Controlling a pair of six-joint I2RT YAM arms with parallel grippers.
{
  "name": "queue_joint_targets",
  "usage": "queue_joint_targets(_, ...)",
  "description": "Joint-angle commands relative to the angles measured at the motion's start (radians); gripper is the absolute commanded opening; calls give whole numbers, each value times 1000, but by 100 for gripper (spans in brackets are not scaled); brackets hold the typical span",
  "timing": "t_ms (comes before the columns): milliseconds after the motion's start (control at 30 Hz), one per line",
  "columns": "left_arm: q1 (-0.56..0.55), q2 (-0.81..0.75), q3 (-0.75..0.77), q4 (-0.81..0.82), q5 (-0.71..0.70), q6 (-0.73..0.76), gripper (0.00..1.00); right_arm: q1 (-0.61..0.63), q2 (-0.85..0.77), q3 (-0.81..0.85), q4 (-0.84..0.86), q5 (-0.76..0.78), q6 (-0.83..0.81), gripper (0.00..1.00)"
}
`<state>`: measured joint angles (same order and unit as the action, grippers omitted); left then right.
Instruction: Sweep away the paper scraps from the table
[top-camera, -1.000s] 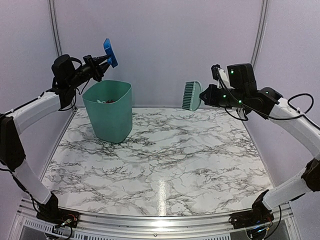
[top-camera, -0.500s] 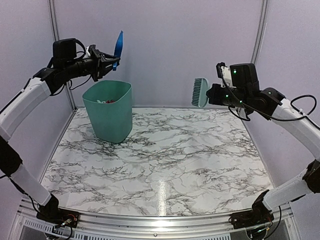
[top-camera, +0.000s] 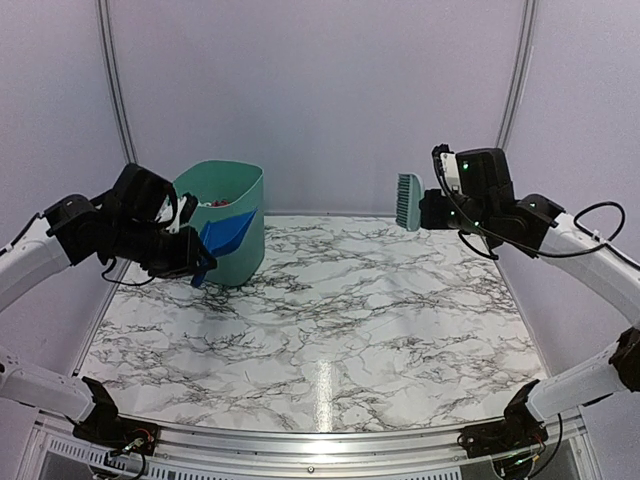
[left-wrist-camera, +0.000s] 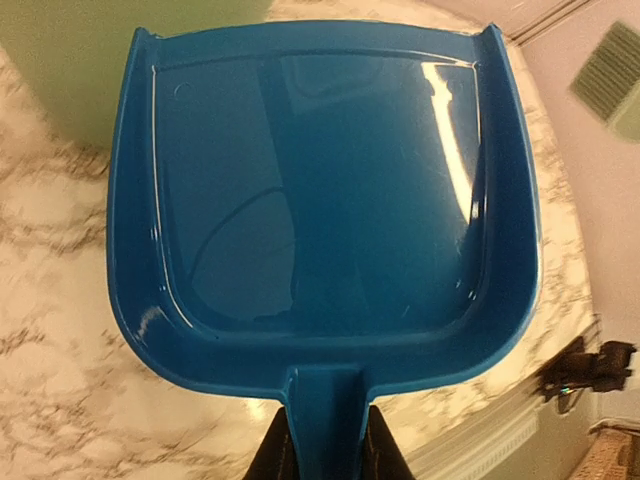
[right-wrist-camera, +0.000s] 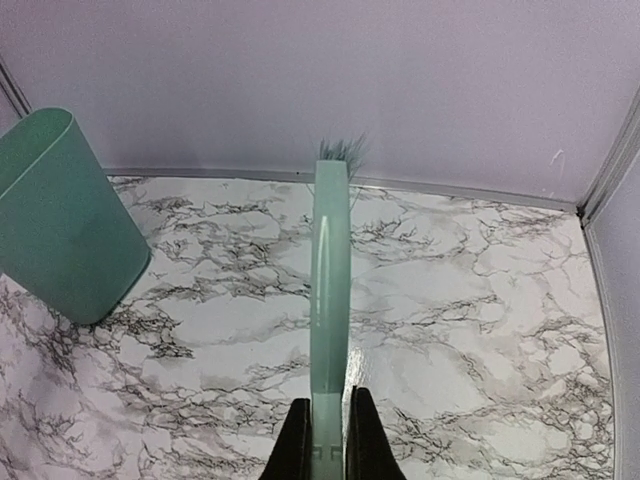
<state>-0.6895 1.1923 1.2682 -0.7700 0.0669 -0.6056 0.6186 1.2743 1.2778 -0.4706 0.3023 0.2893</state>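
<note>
The dustpan (left-wrist-camera: 320, 200) was pinched by the left end effector (left-wrist-camera: 325, 452) beside the bin (top-camera: 243, 205), the brush (right-wrist-camera: 330, 270) by the right end effector (right-wrist-camera: 327, 442) above the worktop (top-camera: 330, 330).

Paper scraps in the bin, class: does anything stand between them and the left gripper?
Yes. The paper scraps lie inside the green bin, and its front wall stands between them and the left gripper, which holds the empty blue dustpan low in front of that wall.
</note>
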Motion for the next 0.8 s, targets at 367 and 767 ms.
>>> queue_joint_targets(367, -2, -34, -406, -89, -291, -91, 0, -2, -36, -133, 175, 28, 7, 0)
queue_joint_targets(767, 1, 147, -534, 157, -233, -98, 0, 0, 17, -229, 313, -32, 166, 0)
